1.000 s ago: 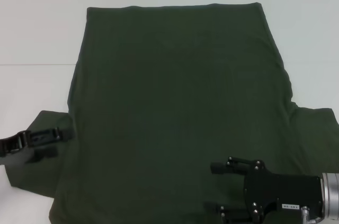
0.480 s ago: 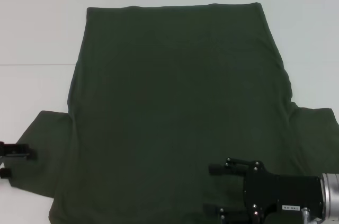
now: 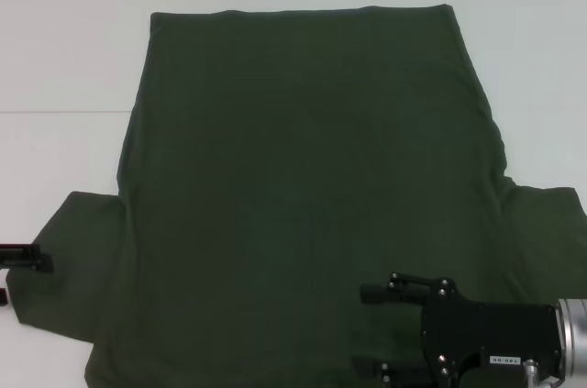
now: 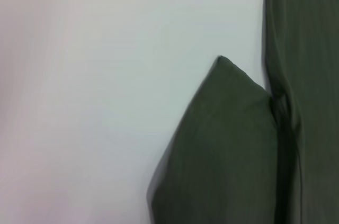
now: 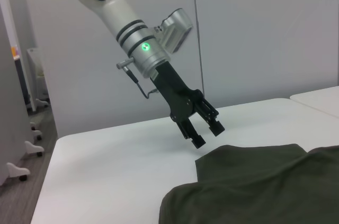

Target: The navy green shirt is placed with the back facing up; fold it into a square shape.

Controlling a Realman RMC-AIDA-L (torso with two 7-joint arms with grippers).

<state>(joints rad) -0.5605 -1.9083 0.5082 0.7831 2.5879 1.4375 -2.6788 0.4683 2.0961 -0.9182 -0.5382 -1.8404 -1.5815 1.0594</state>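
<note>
The navy green shirt lies flat on the white table, plain side up, sleeves spread toward the near corners. My left gripper sits at the far left edge, just off the tip of the left sleeve. In the right wrist view it hangs open and empty a little above that sleeve. The left wrist view shows the sleeve beside the shirt body. My right gripper hovers open over the shirt's near right part, holding nothing.
A seam in the table runs out from under the shirt's left side. Bare white tabletop surrounds the shirt on the left, far and right sides. Beyond the table's left edge are a grey floor and walls.
My left gripper has drawn back leftward off the left sleeve to the picture's edge, leaving the sleeve lying flat. The right gripper has barely shifted.
</note>
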